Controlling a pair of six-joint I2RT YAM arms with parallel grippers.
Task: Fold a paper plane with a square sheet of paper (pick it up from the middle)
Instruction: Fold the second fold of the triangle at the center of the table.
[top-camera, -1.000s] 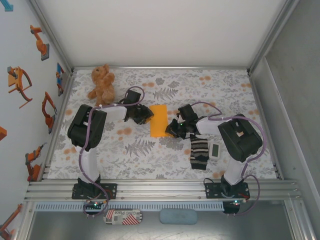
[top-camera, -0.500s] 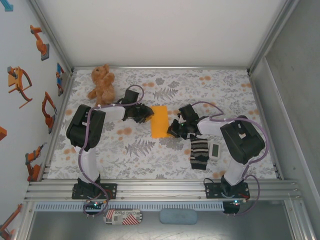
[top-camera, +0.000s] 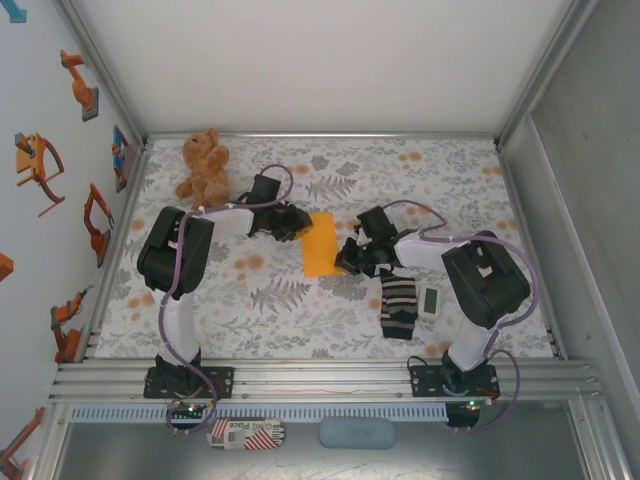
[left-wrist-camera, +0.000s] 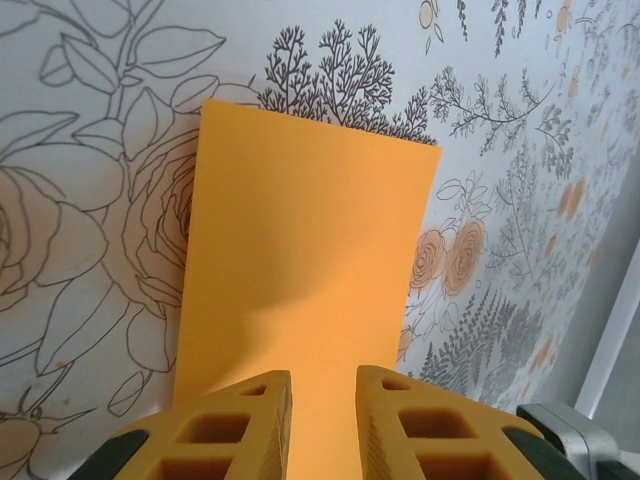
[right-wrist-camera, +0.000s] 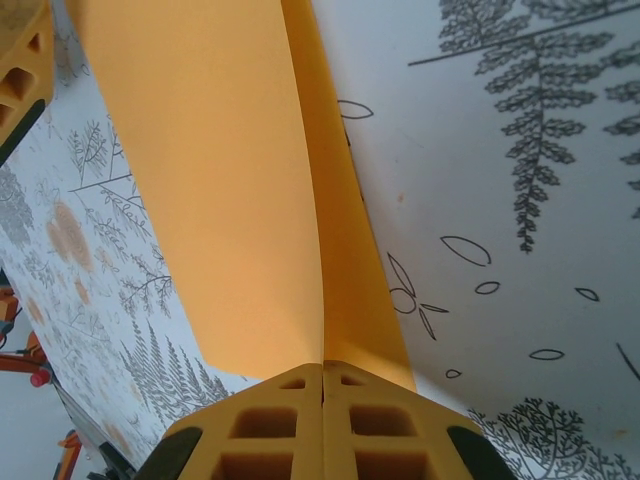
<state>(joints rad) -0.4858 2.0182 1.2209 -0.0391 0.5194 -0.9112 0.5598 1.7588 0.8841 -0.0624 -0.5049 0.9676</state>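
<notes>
Orange sheet (top-camera: 320, 243) — edge clamped in right claw (right-wrist-camera: 322, 375)

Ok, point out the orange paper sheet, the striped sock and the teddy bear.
orange paper sheet (top-camera: 320, 243): top view, middle of its upper face.
striped sock (top-camera: 398, 303): top view, mid-length on the stripes.
teddy bear (top-camera: 203, 175): top view, its belly.

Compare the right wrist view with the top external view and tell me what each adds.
Right wrist, close up: the right gripper shut on the orange paper, two layers meeting at its fingertips. Top external: the teddy bear, striped sock and small white device. Both: the paper, the right gripper, the floral tablecloth.
</notes>
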